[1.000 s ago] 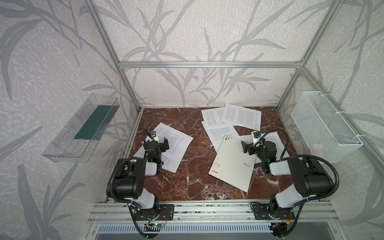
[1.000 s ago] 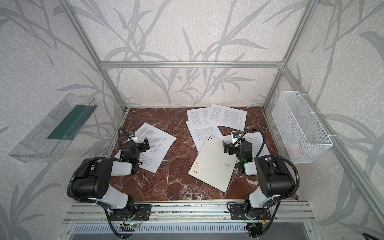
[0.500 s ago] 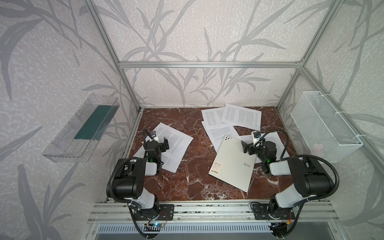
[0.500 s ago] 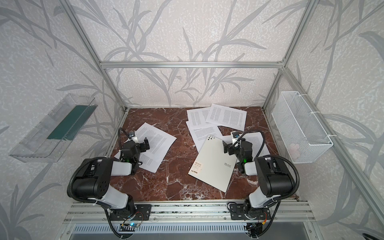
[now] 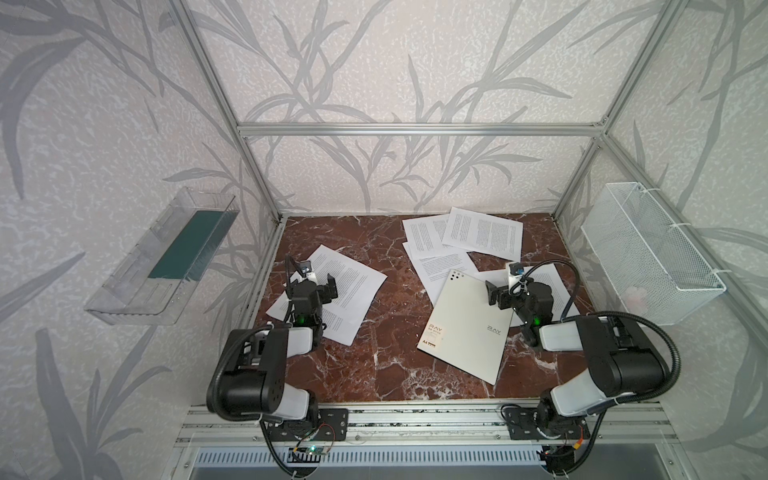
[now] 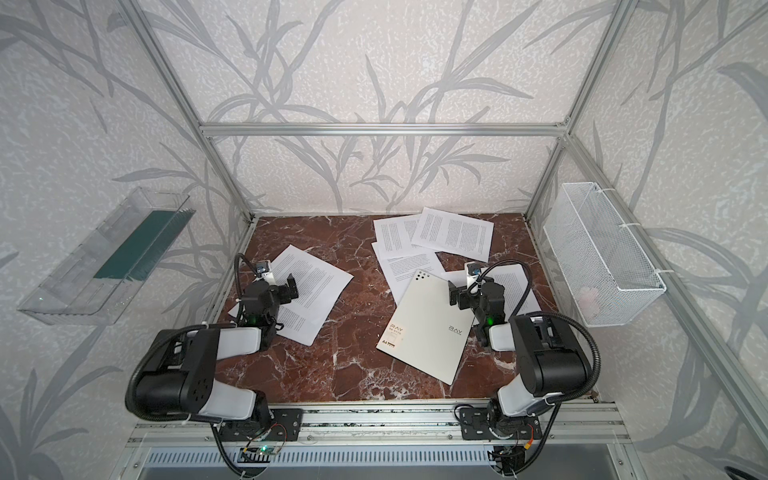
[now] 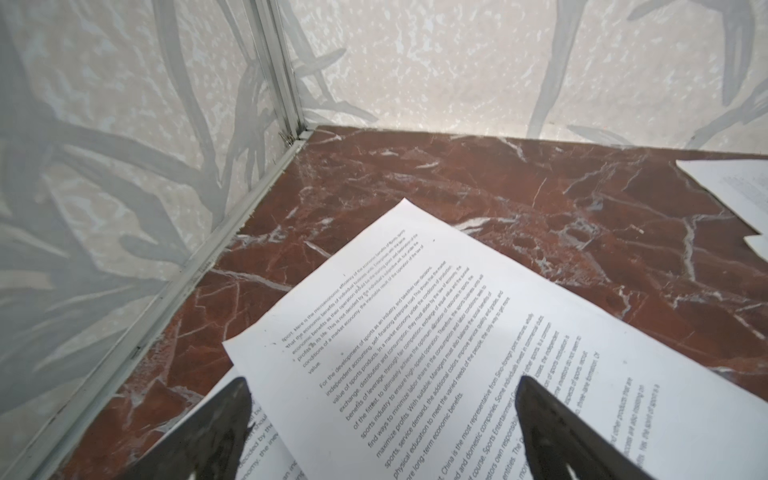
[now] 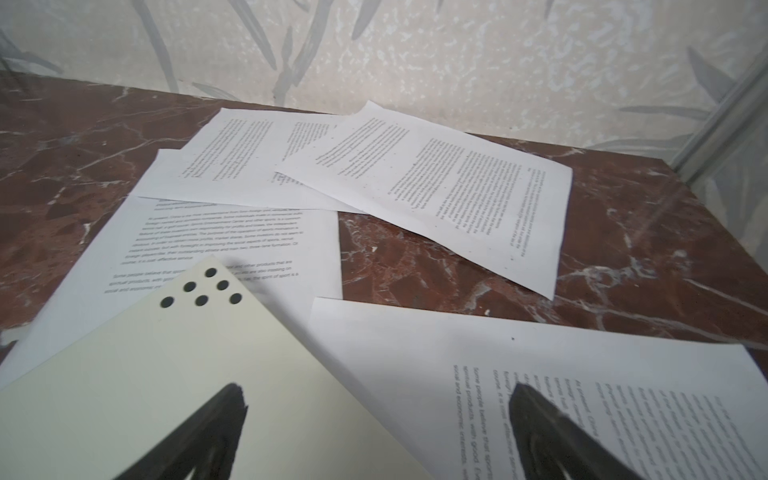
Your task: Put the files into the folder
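With both released and empty, the left hand (image 5: pixel 318 286) hovers over two overlapping white printed paper sheets (image 5: pixel 355 286) directly below it, and the right hand (image 5: pixel 508 291) straddles the edge of the closed, flat pale grey-white folder (image 5: pixel 465 332), seemingly placed to open that cover first.

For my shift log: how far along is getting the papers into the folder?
Done: nothing; the folder lies closed, partly on two sheets. In hand: nothing; the left gripper hangs open over the left-hand sheets, the right gripper open across the folder's edge. Left: every sheet, including the back sheets.
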Robot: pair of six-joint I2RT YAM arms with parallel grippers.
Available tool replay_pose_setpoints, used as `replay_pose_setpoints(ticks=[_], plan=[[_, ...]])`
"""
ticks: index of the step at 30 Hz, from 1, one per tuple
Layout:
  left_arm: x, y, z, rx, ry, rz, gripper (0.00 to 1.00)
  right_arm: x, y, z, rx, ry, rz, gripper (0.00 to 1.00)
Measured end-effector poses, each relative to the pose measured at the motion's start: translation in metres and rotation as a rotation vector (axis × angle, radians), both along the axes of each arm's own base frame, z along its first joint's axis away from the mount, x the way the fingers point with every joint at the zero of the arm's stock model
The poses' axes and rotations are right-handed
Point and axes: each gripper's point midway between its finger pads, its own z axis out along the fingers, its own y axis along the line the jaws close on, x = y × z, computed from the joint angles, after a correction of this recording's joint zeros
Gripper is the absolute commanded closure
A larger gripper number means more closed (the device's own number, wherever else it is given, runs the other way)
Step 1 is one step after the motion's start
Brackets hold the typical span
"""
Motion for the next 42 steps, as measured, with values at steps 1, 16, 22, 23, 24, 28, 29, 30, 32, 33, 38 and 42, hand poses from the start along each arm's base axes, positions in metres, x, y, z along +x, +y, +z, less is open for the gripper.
replay_pose_setpoints(ticks=[1,16,22,23,24,28,29,30,32,33,38,42], plan=[[0.0,0.0,0.016,-0.012,-0.022,0.012,0.01,-0.001,-0.005,0.013,-0.008,0.002,-0.033,0.01],[-0.016,-0.097,0.099,-0.612,-0.053,-0.215,0.01,-0.016,-0.034,0.07,0.571,0.206,-0.357,0.01],[-0.042,-0.204,0.081,-0.689,0.212,-0.513,0.01,-0.052,-0.014,0.048,0.658,0.389,-0.342,0.01],[-0.049,-0.214,0.075,-0.706,0.258,-0.54,0.01,-0.06,-0.012,0.045,0.666,0.407,-0.337,0.01],[-0.056,-0.221,0.068,-0.721,0.301,-0.562,0.01,-0.066,-0.01,0.041,0.67,0.424,-0.335,0.01],[-0.086,-0.25,0.052,-0.784,0.431,-0.64,0.01,-0.096,-0.001,0.006,0.691,0.553,-0.331,0.01],[-0.093,-0.256,0.047,-0.797,0.459,-0.657,0.01,-0.103,0.002,-0.003,0.698,0.588,-0.329,0.01],[-0.101,-0.263,0.041,-0.808,0.493,-0.674,0.01,-0.112,0.005,-0.014,0.704,0.63,-0.329,0.01],[-0.112,-0.274,0.032,-0.82,0.552,-0.698,0.01,-0.127,0.009,-0.028,0.71,0.694,-0.337,0.01],[-0.115,-0.279,0.028,-0.824,0.575,-0.708,0.01,-0.133,0.01,-0.033,0.713,0.716,-0.339,0.01],[-0.12,-0.295,-0.005,-0.847,0.696,-0.718,0.04,-0.145,0.015,-0.041,0.725,0.757,-0.333,0.01],[-0.121,-0.304,-0.035,-0.868,0.798,-0.703,0.07,-0.148,0.022,-0.046,0.734,0.787,-0.317,0.01]])
